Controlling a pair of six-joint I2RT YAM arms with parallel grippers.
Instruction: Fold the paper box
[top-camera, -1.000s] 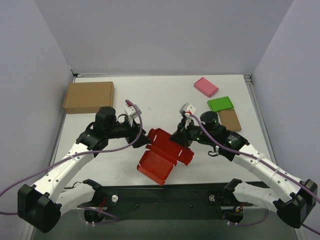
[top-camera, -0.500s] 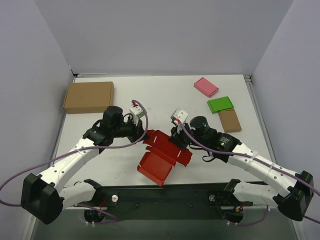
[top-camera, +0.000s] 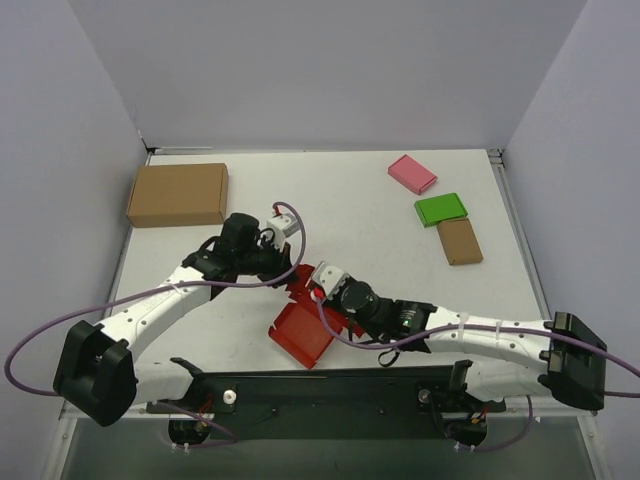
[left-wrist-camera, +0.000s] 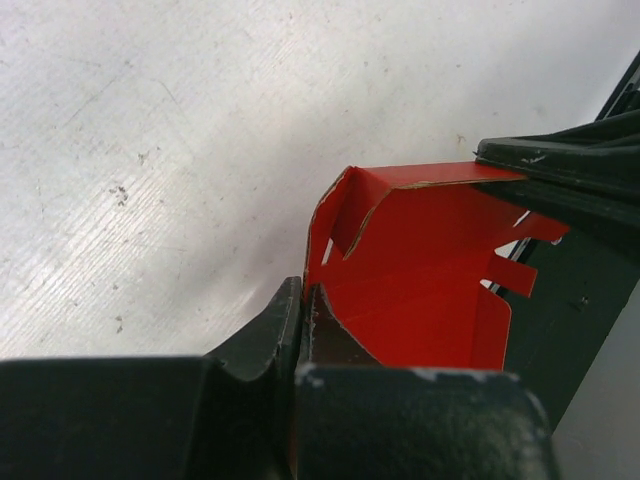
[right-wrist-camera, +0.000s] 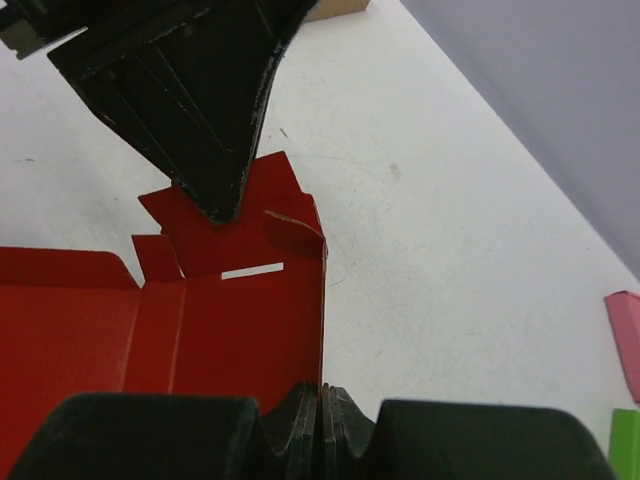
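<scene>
**Two arms now pinching the red box together**

Both arms are reaching in over the white surface (top-camera: 350, 200), while the large brown carton (top-camera: 178, 194) is lying at the far left, well apart from the work. The right arm is stretching low along the near edge, having swung leftward from where it was a second ago. The left arm has also pushed in closer.

The paper box (top-camera: 303, 328) is sitting near the centre, slightly left of its earlier spot. It is half formed, with one panel lying flat and a wall with loose tabs standing up.

The left fingers (left-wrist-camera: 305, 300), which were spread wide a second ago, are now closing tight on the box's upright wall. The right fingers (right-wrist-camera: 322, 392) are staying clamped on another edge of the same red card, as before.

With both sides pinched, the box is probably being steadied so that a wall or tab can be bent over. The folding itself looks far from finished.

Small pink (top-camera: 412, 173) and green (top-camera: 441, 208) flat boxes are lying untouched at the far right.
</scene>
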